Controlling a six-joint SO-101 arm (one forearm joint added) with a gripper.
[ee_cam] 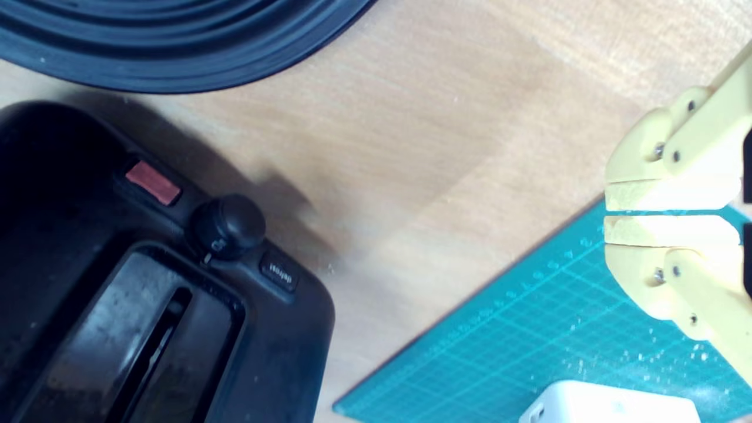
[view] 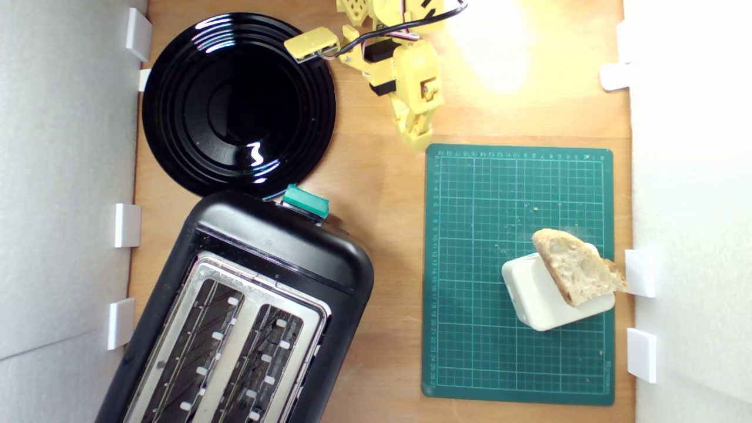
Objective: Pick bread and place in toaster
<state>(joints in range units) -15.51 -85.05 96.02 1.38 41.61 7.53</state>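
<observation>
1. Clenched on nothing, the gripper (view: 418, 140) (ee_cam: 611, 212) hangs over the cutting mat's (view: 517, 273) far edge.
2. Bread (view: 578, 265) leans on a white box (view: 537, 296) near the mat's right edge in the exterior view.
3. Toaster (view: 247, 311) fills the table's near-left corner.

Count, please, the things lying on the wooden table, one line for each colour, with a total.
Black: 2, the toaster and the plate
Green: 1, the cutting mat
White: 1, the plastic box
Tan: 1, the bread
Total: 5
</observation>
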